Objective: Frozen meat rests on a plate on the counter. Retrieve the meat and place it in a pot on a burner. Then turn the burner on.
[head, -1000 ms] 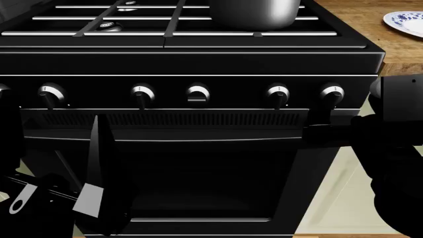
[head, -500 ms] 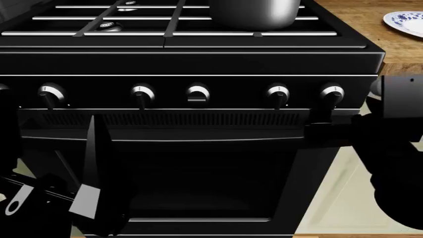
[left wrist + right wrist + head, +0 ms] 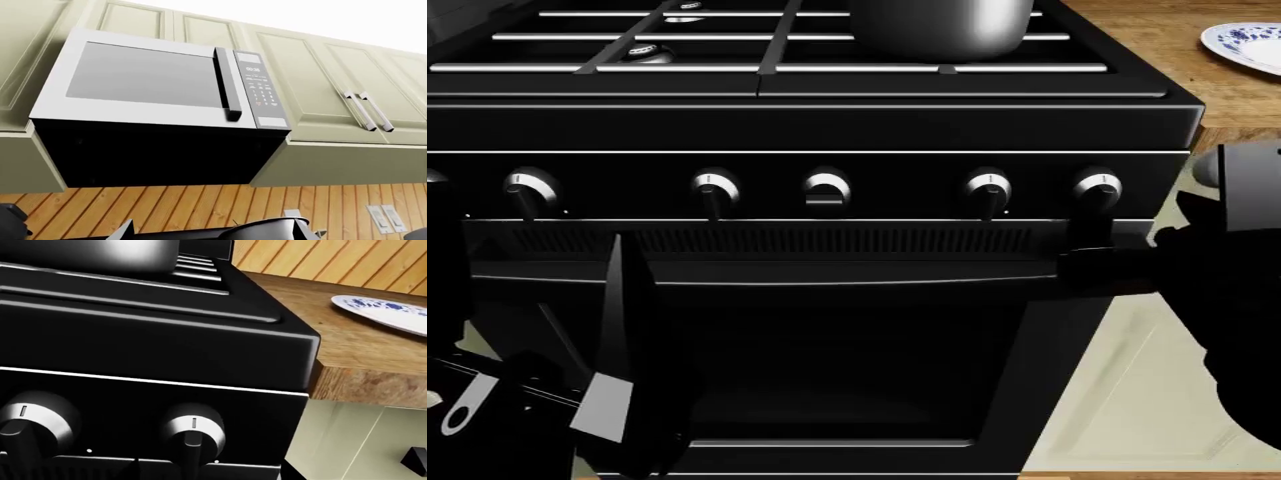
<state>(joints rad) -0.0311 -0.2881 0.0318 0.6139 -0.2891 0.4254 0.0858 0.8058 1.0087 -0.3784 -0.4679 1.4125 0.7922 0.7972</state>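
Our right gripper (image 3: 1068, 268) is low at the stove (image 3: 827, 120) front, a dark finger just below the rightmost knob (image 3: 1097, 190); whether it's parted or closed, we can't tell. The left gripper (image 3: 614, 400) hangs lower, below the leftmost knobs, blades showing, its state unclear too. Above the knobs, the pot (image 3: 941, 28) sits on the stove's right burner. Right of the stove, on the counter (image 3: 1174, 60), we see only the plate's (image 3: 1244, 45) edge, and no meat anywhere. We can't say it's in the pot. All knob marks point up, so we judge the burner not yet lit.
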